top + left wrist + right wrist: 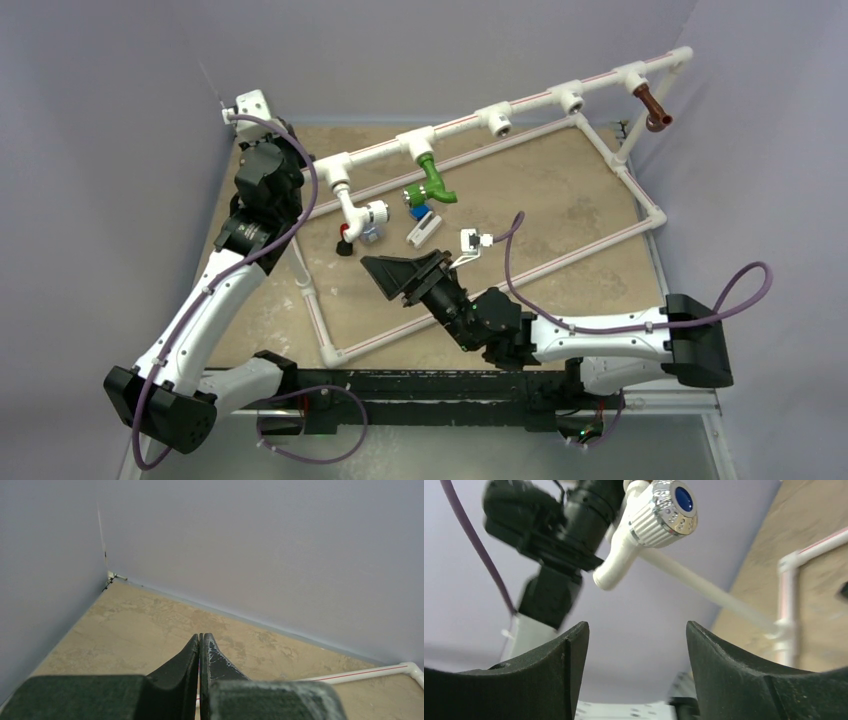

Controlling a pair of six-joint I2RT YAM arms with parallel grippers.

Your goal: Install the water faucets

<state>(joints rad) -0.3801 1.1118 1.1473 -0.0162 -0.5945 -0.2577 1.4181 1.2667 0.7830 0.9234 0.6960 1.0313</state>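
Three faucets showed, all on the upper rail [530, 104] of the pipe frame above the desk [560, 200]. The brown faucet [652, 106] hung near the far right end. The green faucet [432, 178] hung at a middle tee. The white faucet [360, 212] hung at the left tee [336, 170]. Two tees between green and brown carried nothing.

The right hand [377, 280] stood open and empty just short of the white faucet. Its wrist view looked up at that faucet [634, 535] from below. The silvery knob [669, 509] sat above the gap, touching neither finger. The left hand [201, 639] was closed on nothing and pointed at the back left corner, well apart from the work.

Judged from this, the step in hand was seating the white faucet. It looked joined to the tee. Whether it was fully home could not be told.

To do the step well:
1. Check the joint at the tee before leaving. A visible gap would call for a further push or turn.
2. If regripping, close on the white body, not the knob, which would probably spin.
3. Leave the spout pointing downward.
4. Draw the right hand straight back along its own axis, so that neither finger catches the spout or knob.
5. Leave the left hand parked clear of the rail.
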